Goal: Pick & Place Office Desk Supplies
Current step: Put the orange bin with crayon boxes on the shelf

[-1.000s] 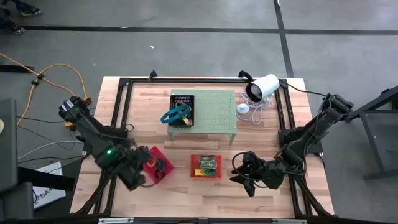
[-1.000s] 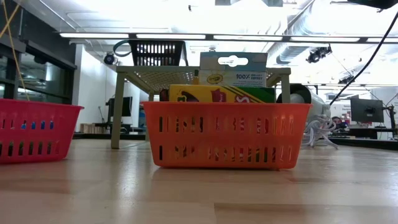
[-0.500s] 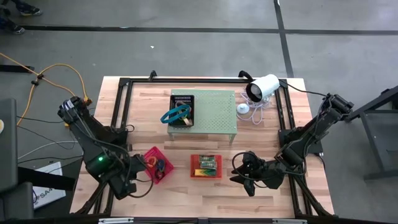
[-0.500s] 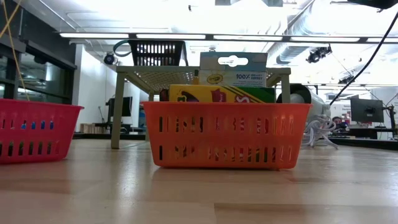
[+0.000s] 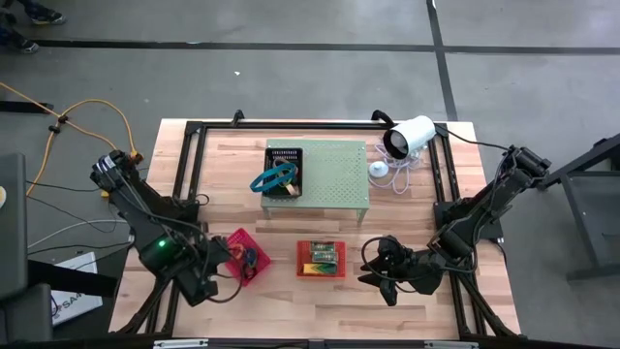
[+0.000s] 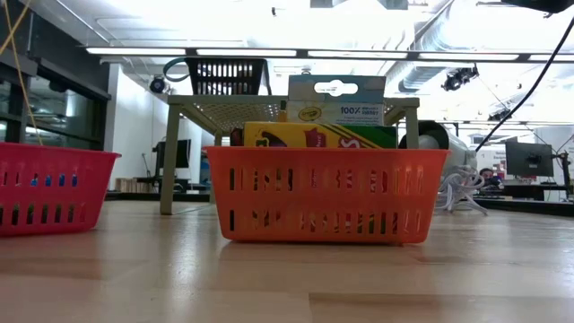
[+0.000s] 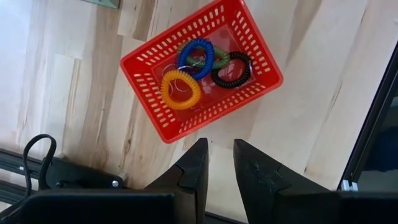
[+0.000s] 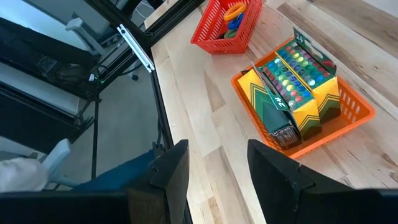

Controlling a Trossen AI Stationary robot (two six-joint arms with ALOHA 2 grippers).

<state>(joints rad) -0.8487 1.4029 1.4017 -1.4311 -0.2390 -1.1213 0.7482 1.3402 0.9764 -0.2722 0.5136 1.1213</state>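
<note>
Left gripper point(image 7: 217, 163) sat empty, fingers narrowly apart, above the red basket point(image 7: 147, 55) holding coiled bands point(image 7: 181, 89). Right gripper point(image 8: 217, 168) was empty too, wider gap, near the orange basket point(image 8: 360, 115) of crayon boxes point(image 8: 289, 81). I'd judged sorting nearly done; a white corded item still loose on the desk point(image 5: 242, 194).

Table point(image 5: 242, 160) — pale planked wood, smooth, faint sheen; black metal frame point(image 5: 190, 165) along its edges. Red basket point(image 7: 205, 68) and orange basket point(image 8: 348, 121) — slotted glossy plastic, the red one holding coiled plastic rings point(image 7: 181, 89). Crayon boxes point(image 8: 292, 87) — printed card, satin; perforated stand point(image 5: 334, 174) — matt pale green metal.
</note>
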